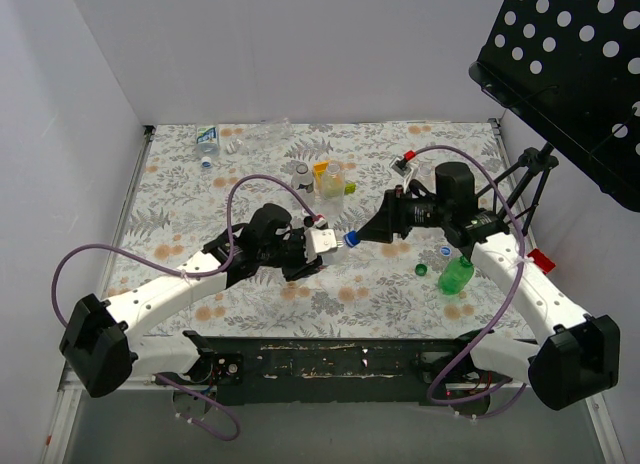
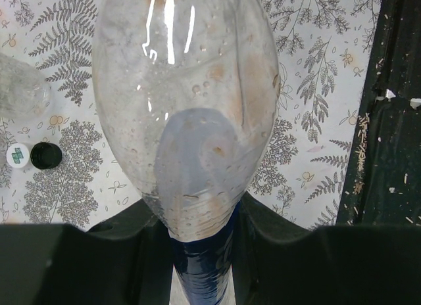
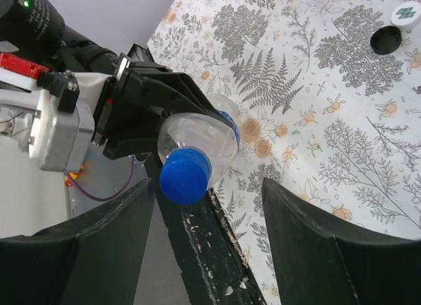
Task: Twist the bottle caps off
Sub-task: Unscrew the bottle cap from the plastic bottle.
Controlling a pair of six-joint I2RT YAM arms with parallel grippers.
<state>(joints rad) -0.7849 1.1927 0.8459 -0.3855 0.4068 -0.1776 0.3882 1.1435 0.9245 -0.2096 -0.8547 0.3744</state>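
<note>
My left gripper (image 1: 322, 243) (image 2: 197, 216) is shut on a clear bottle (image 2: 184, 101) (image 3: 209, 135) and holds it off the table, neck pointing right. A dark blue label (image 2: 200, 265) wraps the bottle between the jaws. The blue cap (image 1: 352, 238) (image 3: 185, 176) sits on the neck. My right gripper (image 1: 380, 231) (image 3: 209, 233) is open right at the cap. In the right wrist view the cap lies near the left finger (image 3: 112, 226) without touching it, and the right finger (image 3: 316, 233) stands well away.
A green bottle (image 1: 456, 276) lies at the right with a green cap (image 1: 421, 270) and a blue-white cap (image 1: 445, 251) beside it. A yellowish bottle (image 1: 328, 179) and clear bottles (image 1: 207, 139) stand further back. White (image 2: 18, 155) and black (image 2: 46, 155) caps lie loose. A black perforated stand (image 1: 570, 74) overhangs the right.
</note>
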